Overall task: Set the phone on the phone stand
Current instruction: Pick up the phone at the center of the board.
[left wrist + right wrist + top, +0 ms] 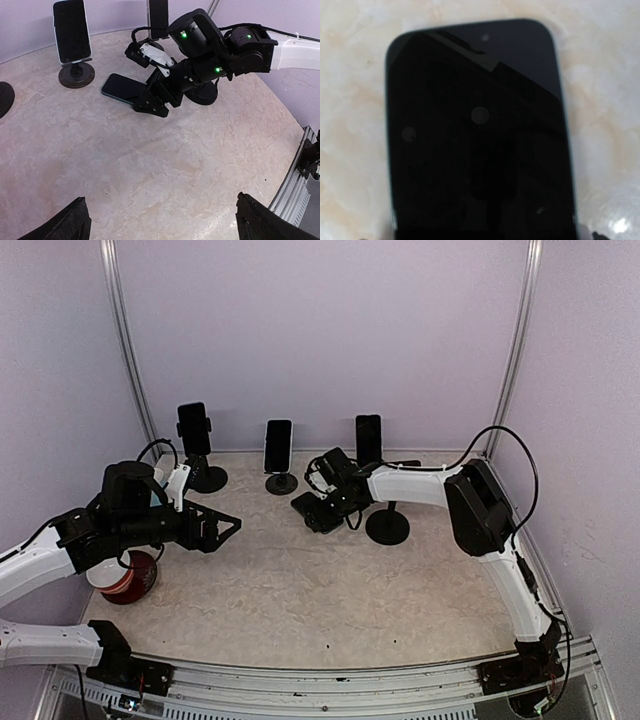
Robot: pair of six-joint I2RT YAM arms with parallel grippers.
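"Where is the phone?"

"The flat black glossy phone (480,130) lies screen up on the pale marbled worktop (300,590), under my right claw (152,102). Its dark glass fills that wrist's view."

"Is that claw pinching it?"

"I cannot tell. The fingers sit over one end of the phone, and the gap between them is hidden."

"And the stand?"

"The black round-based phone stand (387,527) is just beside my right wrist, with its top hidden behind my arm. By the back wall a dark upright phone (194,428) and a white-edged upright phone (278,445) each sit on a stand of their own."

"Your other claw?"

"My left claw (225,526) is spread wide above the worktop, well apart from the phone — pinching nothing."
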